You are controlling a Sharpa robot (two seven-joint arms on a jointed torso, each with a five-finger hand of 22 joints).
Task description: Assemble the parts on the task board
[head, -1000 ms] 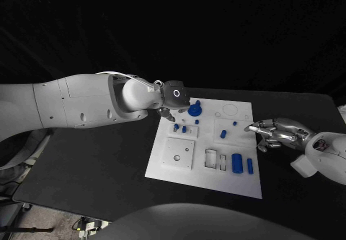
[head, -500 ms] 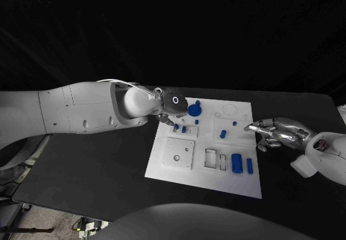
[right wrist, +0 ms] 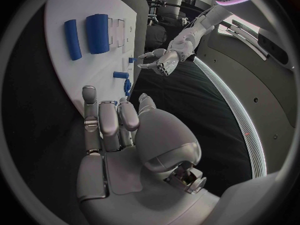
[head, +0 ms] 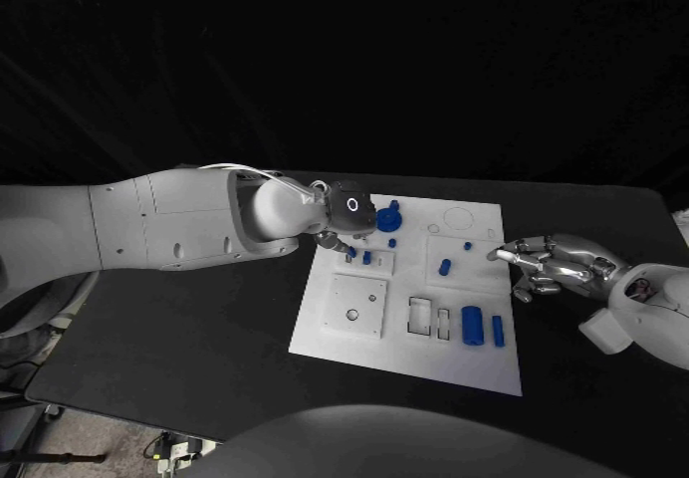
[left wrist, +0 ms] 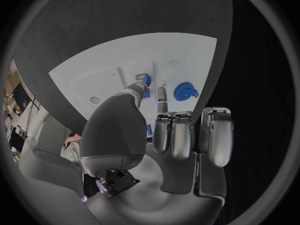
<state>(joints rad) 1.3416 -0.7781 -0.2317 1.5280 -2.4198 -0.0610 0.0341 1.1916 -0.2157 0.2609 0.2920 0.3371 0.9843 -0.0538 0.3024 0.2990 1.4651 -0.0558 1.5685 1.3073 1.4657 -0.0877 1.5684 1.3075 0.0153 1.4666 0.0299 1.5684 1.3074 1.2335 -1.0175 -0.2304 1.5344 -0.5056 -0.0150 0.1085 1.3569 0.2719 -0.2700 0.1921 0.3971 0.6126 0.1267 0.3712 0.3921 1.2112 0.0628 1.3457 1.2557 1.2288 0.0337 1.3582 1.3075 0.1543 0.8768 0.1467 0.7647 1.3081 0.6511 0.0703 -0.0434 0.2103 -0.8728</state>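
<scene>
The left robot hand (head: 342,221) has seemingly reached further over the task board (head: 376,339).

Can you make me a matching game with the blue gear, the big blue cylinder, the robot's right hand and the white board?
Things:
1. round blue plastic gear
2. large blue plastic cylinder
3. silver right hand
4. flat white task board

Places:
A. beside the board's right edge
B. far part of the board, near the left hand
C. middle of the black table
D. near part of the board, lying flat

Pairs: 1-B, 2-D, 3-A, 4-C
</scene>
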